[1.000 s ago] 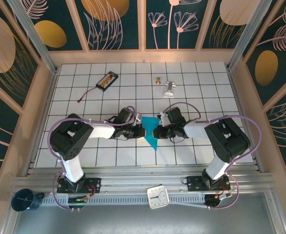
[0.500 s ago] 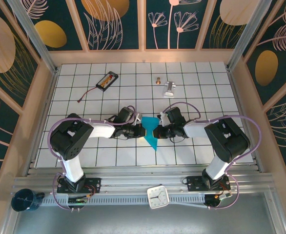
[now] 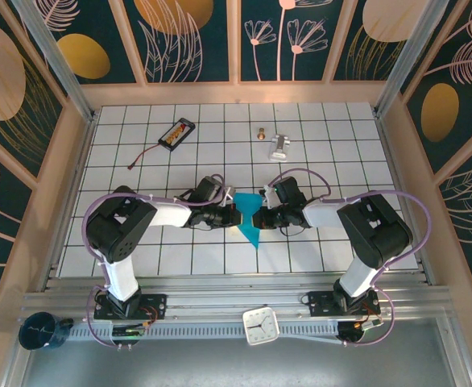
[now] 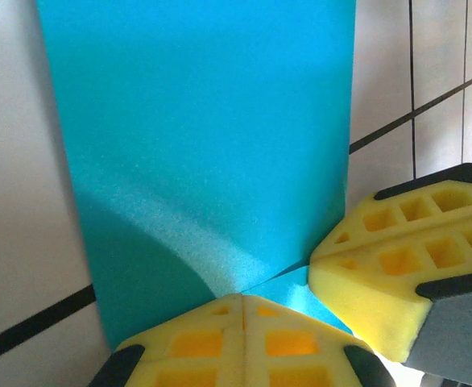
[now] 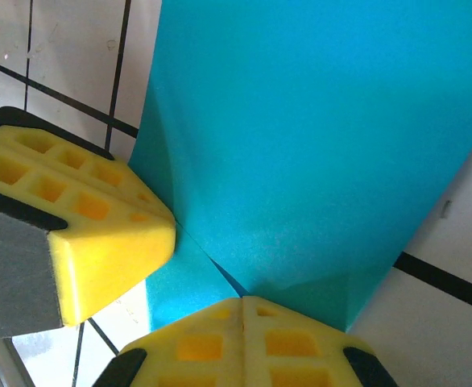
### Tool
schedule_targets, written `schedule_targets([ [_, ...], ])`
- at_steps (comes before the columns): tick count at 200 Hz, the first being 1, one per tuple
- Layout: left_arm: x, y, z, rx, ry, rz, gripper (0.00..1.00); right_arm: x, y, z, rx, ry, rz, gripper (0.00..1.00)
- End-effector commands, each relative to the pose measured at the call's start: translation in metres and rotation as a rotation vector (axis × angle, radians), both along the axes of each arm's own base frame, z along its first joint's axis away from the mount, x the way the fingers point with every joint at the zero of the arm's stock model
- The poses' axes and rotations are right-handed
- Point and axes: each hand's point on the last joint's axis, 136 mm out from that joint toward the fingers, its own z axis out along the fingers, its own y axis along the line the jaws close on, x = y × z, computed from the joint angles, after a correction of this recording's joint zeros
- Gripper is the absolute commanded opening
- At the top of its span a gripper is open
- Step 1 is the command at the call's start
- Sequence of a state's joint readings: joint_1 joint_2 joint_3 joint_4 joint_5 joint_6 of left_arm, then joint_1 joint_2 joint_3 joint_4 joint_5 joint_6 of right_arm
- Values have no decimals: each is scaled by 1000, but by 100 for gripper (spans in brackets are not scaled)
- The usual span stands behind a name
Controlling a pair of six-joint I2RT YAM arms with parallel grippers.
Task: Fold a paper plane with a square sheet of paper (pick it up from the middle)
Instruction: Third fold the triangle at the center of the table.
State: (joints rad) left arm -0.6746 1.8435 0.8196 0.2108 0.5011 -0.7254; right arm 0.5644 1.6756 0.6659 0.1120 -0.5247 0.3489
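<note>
The teal-blue sheet of paper lies mid-table, folded into a broad paper plane shape whose point faces the near edge. My left gripper meets it from the left and my right gripper from the right, tips almost touching each other. In the left wrist view the paper spreads ahead of the left gripper, whose yellow pads are shut at a fold line. The right fingers sit beside it. In the right wrist view the right gripper is shut at a crease of the paper, with the left fingers close by. The paper's fold runs in between both pairs of pads.
A black battery pack with a wire lies at the back left. A small silver metal piece and a brass bit lie at the back centre. Wooden walls ring the tiled table. A clock sits on the front rail.
The left arm's elbow has edged slightly to the right. Both gripper tips and the paper stay where they were.
</note>
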Motion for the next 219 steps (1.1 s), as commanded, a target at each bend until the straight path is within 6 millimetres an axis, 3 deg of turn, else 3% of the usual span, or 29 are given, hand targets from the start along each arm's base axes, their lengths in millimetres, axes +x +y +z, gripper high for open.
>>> schedule_targets([
  [1, -4, 13, -22, 81, 26, 1, 2, -22, -30, -44, -186, 99, -27, 0],
  [118, -27, 43, -59, 243, 89, -30, 0, -11, -21, -20, -149, 61, -17, 14],
  [219, -26, 48, -65, 271, 90, -9, 0, -2, -24, -1, -142, 25, -28, 17],
])
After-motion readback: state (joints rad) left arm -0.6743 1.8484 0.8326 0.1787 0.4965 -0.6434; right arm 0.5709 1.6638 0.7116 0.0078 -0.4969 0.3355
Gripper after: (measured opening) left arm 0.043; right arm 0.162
